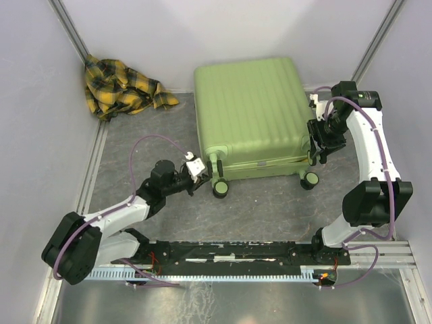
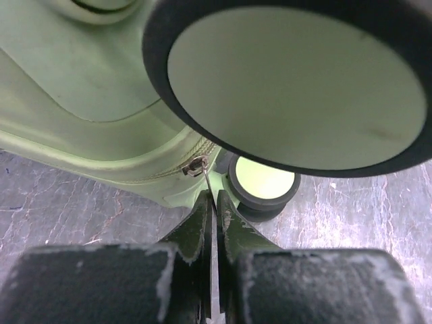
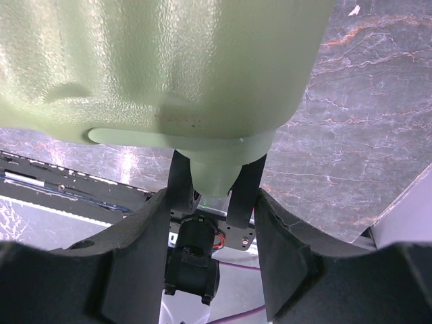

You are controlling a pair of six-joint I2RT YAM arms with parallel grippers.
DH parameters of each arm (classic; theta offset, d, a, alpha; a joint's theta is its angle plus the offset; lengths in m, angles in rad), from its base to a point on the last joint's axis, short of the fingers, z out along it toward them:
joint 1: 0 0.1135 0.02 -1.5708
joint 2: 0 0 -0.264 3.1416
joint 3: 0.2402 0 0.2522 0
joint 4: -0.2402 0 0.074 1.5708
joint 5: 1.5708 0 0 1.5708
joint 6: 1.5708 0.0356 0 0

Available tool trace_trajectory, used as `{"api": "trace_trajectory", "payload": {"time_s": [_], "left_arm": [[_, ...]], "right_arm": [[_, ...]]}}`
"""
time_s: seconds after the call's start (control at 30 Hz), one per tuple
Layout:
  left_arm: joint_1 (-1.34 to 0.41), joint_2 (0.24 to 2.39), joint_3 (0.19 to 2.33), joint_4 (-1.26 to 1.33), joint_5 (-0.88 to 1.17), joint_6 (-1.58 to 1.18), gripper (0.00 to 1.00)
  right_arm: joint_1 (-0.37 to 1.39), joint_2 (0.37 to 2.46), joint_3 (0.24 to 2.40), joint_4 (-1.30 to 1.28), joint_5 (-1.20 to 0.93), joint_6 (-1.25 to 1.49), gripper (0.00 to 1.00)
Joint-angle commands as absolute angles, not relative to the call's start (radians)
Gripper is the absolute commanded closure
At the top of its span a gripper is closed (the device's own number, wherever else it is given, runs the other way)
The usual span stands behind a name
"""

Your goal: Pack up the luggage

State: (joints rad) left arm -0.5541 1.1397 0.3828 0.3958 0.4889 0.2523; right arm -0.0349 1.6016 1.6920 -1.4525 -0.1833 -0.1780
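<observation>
The luggage (image 1: 250, 111) lies closed in the middle of the counter (image 1: 270, 209), with the wheels toward me. My left hand (image 2: 214, 206) is pinched on the zip pull (image 2: 199, 167), just beside a wheel (image 2: 262, 182). My right hand (image 3: 214, 189) grips a stub (image 3: 216, 165) at the luggage's right edge. A shirt (image 1: 121, 84) lies well apart, in the far left corner.

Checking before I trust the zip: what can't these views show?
Inside the luggage: lid down, all views.
Zipper track right of the zipper pull: left wrist, blurred wheel blocks it.
Whether the right gripper clamps the stud: right wrist, contact shadowed.
</observation>
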Motion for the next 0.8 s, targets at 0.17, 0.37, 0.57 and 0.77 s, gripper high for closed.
{"api": "trace_trajectory", "payload": {"time_s": [0.17,0.37,0.57,0.77], "left_arm": [[-0.818,1.092,0.328,0.558,0.244,0.152,0.97],[-0.976,1.136,0.324,0.619,0.011,0.122,0.97],[-1.160,1.245,0.358,0.725,-0.192,0.126,0.97],[-1.256,1.359,0.412,0.767,-0.287,0.138,0.97]], "right_arm": [[-0.029,1.578,1.718,-1.381,-0.259,-0.147,0.98],[-0.030,1.577,1.711,-1.381,-0.261,-0.144,0.98],[-0.029,1.566,1.691,-1.378,-0.267,-0.140,0.98],[-0.028,1.552,1.680,-1.378,-0.279,-0.138,0.98]]}}
